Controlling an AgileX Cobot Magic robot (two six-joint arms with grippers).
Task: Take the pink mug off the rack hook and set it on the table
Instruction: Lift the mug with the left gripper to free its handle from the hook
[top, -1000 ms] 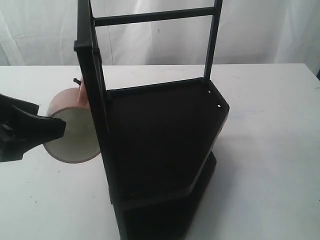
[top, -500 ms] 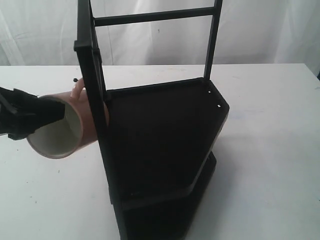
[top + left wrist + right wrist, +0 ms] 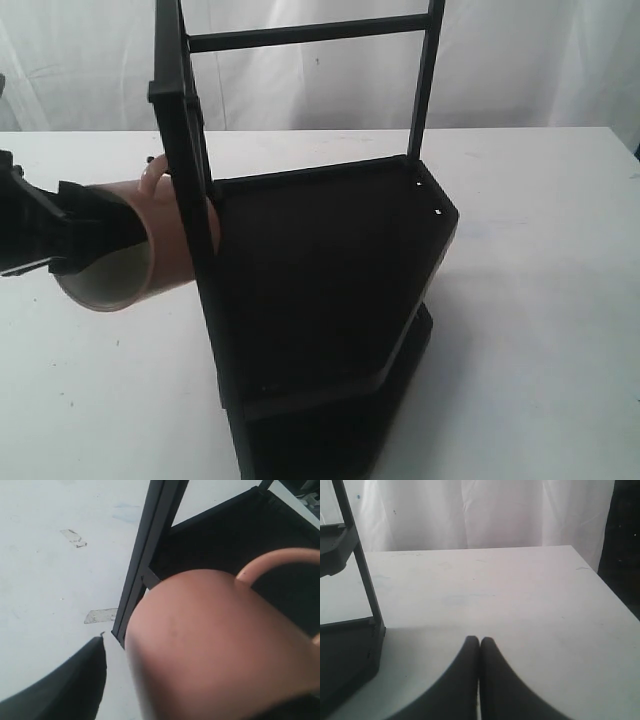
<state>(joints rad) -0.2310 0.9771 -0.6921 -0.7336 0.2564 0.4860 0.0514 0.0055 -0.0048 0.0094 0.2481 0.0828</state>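
The pink mug [image 3: 165, 240] lies tilted on its side left of the rack [image 3: 330, 290], mouth towards the left and above the table [image 3: 540, 300]. Its loop handle [image 3: 153, 180] sits against the rack's upright post, just under the small black rack hook [image 3: 152, 159]; I cannot tell whether they touch. My left gripper [image 3: 120, 245] is closing on the mug's rim, one dark finger across the cream mouth. In the left wrist view the mug [image 3: 220, 645] fills the space by the gripper [image 3: 200, 680]. My right gripper [image 3: 480, 641] is shut and empty over the table [image 3: 495, 590].
The rack's wide dark shelves take up the middle of the exterior view, with a crossbar [image 3: 310, 33] high at the back. A white curtain [image 3: 540, 60] hangs behind the table. In the right wrist view the rack's base [image 3: 350, 655] stands beside the right gripper.
The left gripper has moved towards the rack. The mug's mouth has swung up, so the mug lies closer to level. The rack has not moved.
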